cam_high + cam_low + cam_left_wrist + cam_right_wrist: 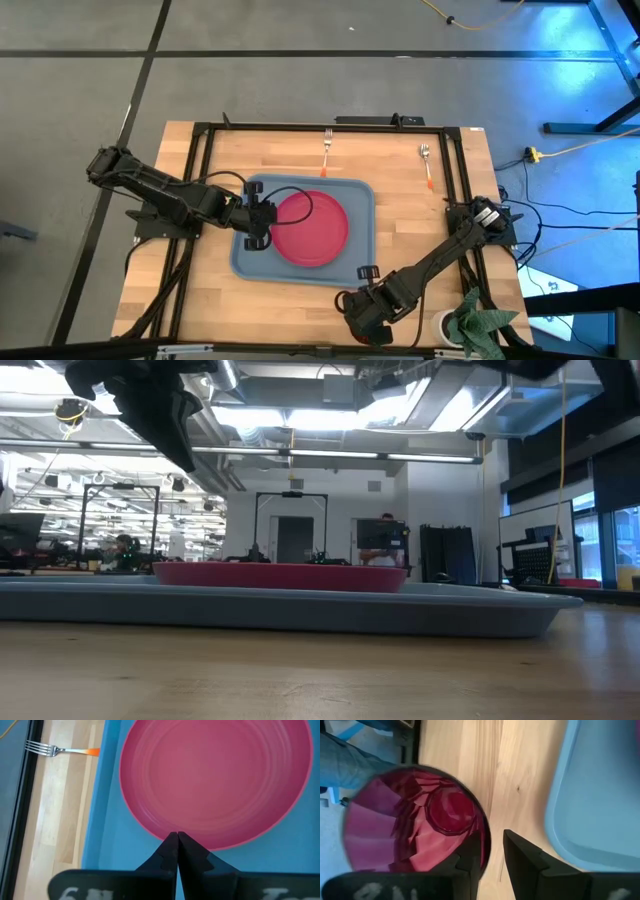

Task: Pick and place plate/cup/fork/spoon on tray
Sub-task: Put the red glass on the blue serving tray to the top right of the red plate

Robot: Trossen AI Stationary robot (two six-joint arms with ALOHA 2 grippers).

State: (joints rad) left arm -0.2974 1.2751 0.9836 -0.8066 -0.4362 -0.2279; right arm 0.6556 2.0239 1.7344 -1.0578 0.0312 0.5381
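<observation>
The pink-red plate lies flat in the blue-grey tray at the table's middle. My left gripper hangs shut above the tray's left part, its tips over the plate's rim, clear of both. At the near edge, in front of the tray's near right corner, my right gripper points down and is open over the dark red ribbed cup, which stands upright on the wood. One finger is inside the cup and one outside its wall. The fork and the spoon lie on the wood beyond the tray.
A white cup and a green crumpled thing sit at the near right corner, close to my right arm. A black frame borders the table. Bare wood shows between the cup and the tray's near right corner.
</observation>
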